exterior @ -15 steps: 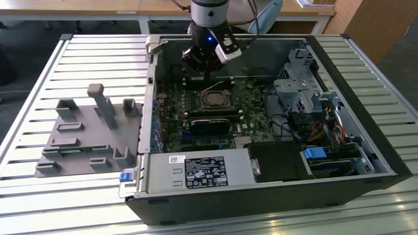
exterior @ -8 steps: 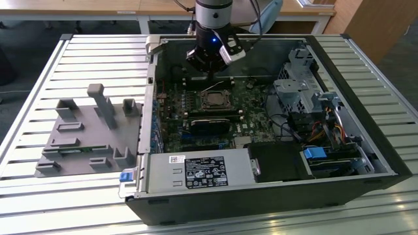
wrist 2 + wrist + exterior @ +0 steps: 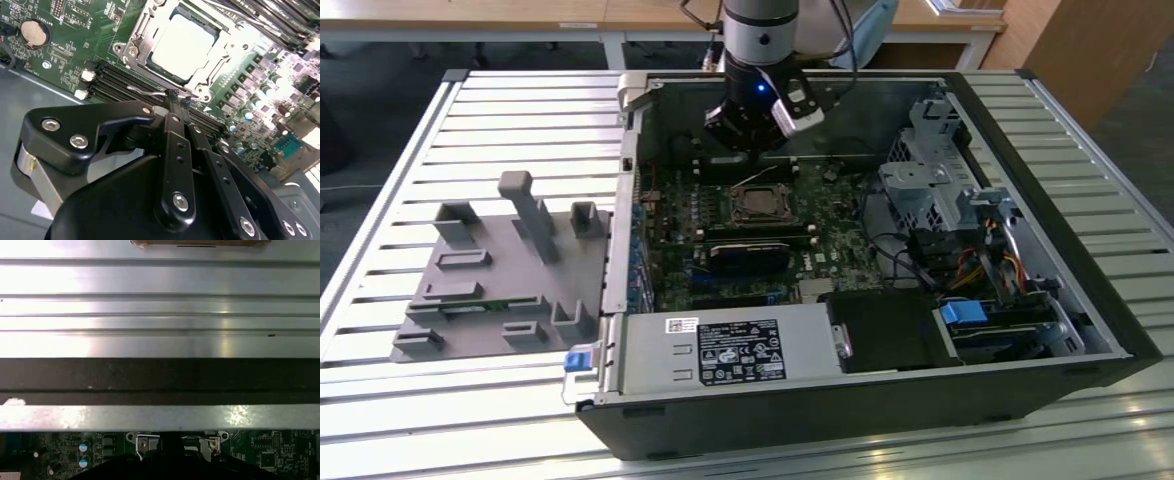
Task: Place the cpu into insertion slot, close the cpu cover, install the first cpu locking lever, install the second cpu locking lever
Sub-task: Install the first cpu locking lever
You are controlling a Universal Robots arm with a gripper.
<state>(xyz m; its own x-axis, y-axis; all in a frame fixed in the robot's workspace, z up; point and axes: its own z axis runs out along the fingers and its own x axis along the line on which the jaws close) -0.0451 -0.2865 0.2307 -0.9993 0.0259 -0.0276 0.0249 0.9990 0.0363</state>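
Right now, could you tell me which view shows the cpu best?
The second wrist view: the cpu lies close and bright. The exterior view shows it small and distant; the first wrist view catches silver socket hardware.

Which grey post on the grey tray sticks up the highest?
The slim post standing between two shorter blocks at the far edge of the tray. Its top rises well above every other stubby piece.

A slatted aluminium table [image 3: 400, 130] stands before wooden desks [image 3: 480, 12], grey floor [image 3: 1137, 130].

A slatted metal table [image 3: 454, 420] carries an open computer case [image 3: 854, 425] and a grey fixture [image 3: 480, 300].
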